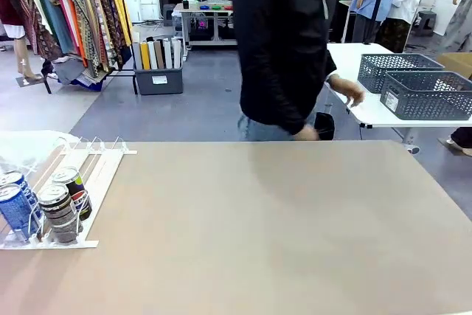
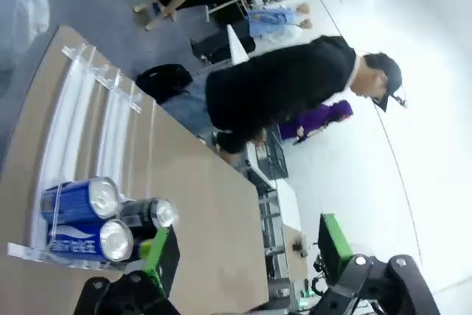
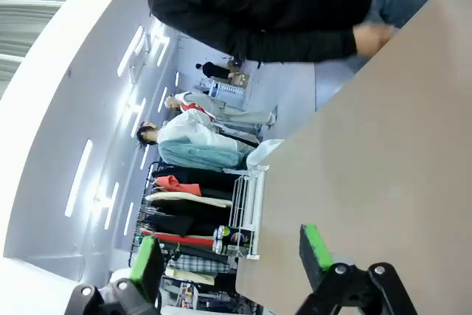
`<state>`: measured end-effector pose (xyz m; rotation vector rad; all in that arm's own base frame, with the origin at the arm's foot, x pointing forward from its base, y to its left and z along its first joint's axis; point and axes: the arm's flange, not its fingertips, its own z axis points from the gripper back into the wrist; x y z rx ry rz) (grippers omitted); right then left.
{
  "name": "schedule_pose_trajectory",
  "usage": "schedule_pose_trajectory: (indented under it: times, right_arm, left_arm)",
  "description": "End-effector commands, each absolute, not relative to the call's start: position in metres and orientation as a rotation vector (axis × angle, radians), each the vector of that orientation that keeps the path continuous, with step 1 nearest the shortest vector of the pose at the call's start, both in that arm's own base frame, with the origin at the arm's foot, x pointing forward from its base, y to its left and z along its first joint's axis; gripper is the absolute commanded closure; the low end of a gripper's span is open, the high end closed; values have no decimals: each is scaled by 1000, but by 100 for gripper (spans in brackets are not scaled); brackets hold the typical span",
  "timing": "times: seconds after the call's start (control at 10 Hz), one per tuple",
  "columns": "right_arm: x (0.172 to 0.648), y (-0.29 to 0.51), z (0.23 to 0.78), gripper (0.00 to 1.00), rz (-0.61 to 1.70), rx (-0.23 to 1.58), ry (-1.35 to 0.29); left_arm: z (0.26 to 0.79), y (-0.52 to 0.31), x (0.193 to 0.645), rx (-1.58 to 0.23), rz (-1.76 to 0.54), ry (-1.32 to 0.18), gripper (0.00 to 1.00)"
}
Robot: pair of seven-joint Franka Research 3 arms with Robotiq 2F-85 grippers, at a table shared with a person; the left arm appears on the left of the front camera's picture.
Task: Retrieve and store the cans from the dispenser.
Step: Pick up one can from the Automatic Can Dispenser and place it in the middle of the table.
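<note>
Dispenser [image 1: 94, 171] is found on the table [image 1: 280, 226] at its left side, reaching to the far edge. Its long axis runs from the far side toward the robot, skewed slightly leftward at the near end; the lanes are laid parallel to that axis, and the small front stoppers face the robot. The cans [image 1: 57, 212] are gathered at the stopper end, standing upright with silver tops up: two dark ones in the right-hand lanes, one behind the other, and blue-and-white ones in the lanes to their left. The far halves of the lanes are seen bare. The dispenser's left margin is cut off by the picture edge in the front view, and the blue cans are partly cropped there, so their number cannot be fixed. In the left wrist view a dark can is partly hidden behind one green pad. In the right wrist view the rack and cans are too small to count. The left gripper [image 2: 247, 248] is held with jaws spread wide, nothing between them. The right gripper [image 3: 230, 256] is likewise spread wide and unloaded, above bare tabletop. A person [image 1: 284, 49] in a dark jacket is noted at the far side, one hand blurred.
</note>
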<state>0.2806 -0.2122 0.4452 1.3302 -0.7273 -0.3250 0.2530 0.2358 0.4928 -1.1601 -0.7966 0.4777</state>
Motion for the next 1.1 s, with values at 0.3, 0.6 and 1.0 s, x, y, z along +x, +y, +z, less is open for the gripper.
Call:
schedule_pose_trajectory:
  times: [0.3, 0.6, 1.0]
  right_arm:
    - [270, -217, 453, 0, -325, 1341, -736]
    - [270, -217, 453, 0, -325, 1341, -736]
    - [270, -217, 453, 0, -325, 1341, -736]
  left_arm:
    - [504, 229, 249, -1176, 433, -792, 0]
    - [511, 226, 246, -1050, 431, -734, 0]
    - [535, 140, 293, -450, 193, -425, 0]
